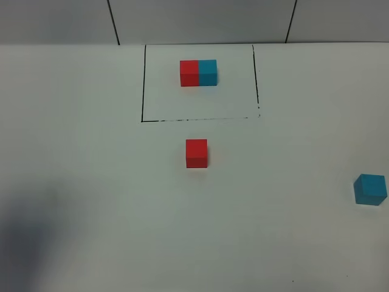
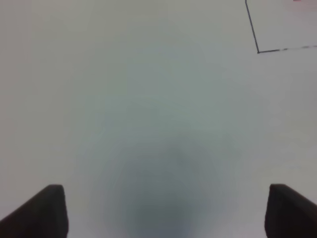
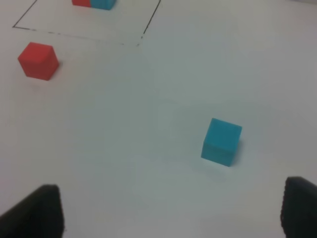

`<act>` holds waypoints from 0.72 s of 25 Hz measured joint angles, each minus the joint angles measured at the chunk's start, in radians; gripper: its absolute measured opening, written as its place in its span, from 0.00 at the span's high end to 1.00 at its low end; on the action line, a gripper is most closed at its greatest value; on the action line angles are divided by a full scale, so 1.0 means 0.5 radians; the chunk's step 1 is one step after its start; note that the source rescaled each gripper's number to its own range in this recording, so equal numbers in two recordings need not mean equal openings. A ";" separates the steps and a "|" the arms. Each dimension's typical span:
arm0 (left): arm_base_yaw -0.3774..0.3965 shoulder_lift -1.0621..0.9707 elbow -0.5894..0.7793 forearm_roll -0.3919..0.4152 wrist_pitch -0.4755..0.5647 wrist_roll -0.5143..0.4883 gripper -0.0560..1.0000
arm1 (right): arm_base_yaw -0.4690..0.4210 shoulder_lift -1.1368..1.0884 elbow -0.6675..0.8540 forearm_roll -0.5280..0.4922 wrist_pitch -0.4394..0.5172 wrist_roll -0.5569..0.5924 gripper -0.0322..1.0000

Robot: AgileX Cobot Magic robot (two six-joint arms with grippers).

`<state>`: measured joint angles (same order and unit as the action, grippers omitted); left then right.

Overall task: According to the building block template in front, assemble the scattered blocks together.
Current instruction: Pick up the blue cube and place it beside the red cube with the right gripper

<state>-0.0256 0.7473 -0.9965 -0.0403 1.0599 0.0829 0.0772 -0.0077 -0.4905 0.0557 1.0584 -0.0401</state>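
Observation:
The template, a red and a cyan-blue cube joined as one bar, sits inside a black drawn rectangle at the far middle of the white table; the right wrist view shows it too. The loose red cube lies just in front of the rectangle, also in the right wrist view. The loose cyan-blue cube lies at the right edge, also in the right wrist view. My left gripper is open over bare table. My right gripper is open, short of the cyan-blue cube. Neither gripper shows in the exterior view.
The white table runs to a grey panelled wall at the back. A dark shadow lies on the table at the front left. A corner of the drawn rectangle shows in the left wrist view.

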 joint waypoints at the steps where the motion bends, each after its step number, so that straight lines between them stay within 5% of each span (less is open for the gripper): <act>1: 0.000 -0.080 0.040 -0.003 0.005 -0.002 0.09 | 0.000 0.000 0.000 0.000 0.000 0.002 0.21; 18: 0.000 -1.175 0.835 -0.025 0.079 -0.027 0.09 | 0.000 0.000 0.000 0.000 0.000 0.018 0.21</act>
<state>-0.0256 0.1598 -0.5789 -0.0527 1.0994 0.0696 0.0772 -0.0077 -0.4905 0.0557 1.0584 -0.0309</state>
